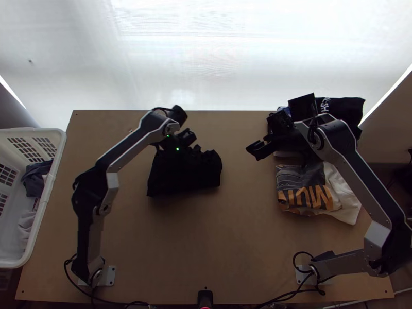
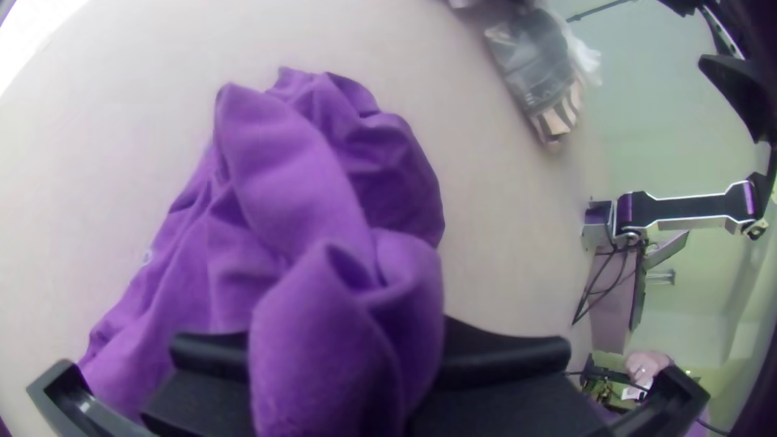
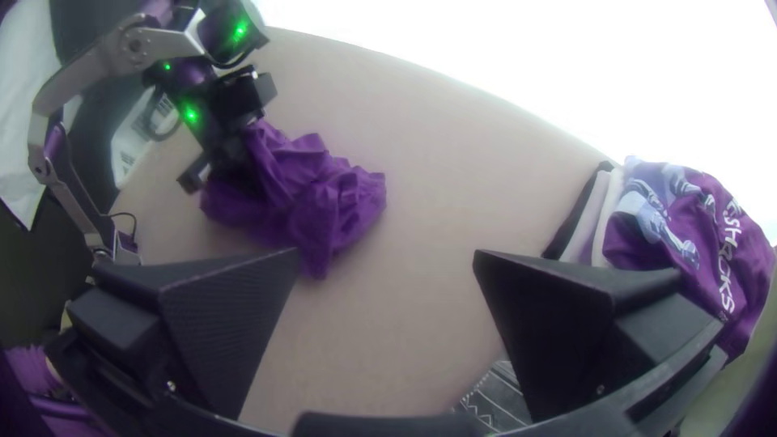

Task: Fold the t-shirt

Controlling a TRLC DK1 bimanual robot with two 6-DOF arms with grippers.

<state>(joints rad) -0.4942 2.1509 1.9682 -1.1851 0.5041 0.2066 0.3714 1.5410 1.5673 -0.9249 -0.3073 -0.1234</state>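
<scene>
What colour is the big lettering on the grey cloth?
The lettering is orange-yellow; it shows best in the top view.

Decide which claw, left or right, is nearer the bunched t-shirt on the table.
Left: the left claw is shut on the t-shirt, while the right claw is open, apart from it, to its right in the top view.

So it's a plain light wooden bench (image 1: pixel 242 232), and the t-shirt (image 1: pixel 183 175) is just bunched up left of the middle, toward the far side. Far right corner's got a pile of folded clothes (image 1: pixel 350 108), with a grey printed garment (image 1: pixel 304 177) and some whitish cloth (image 1: pixel 344 193) nearer. Arm mounting plates (image 1: pixel 109 276) sit along the near edge, loose black cables (image 1: pixel 116 301) too.
</scene>
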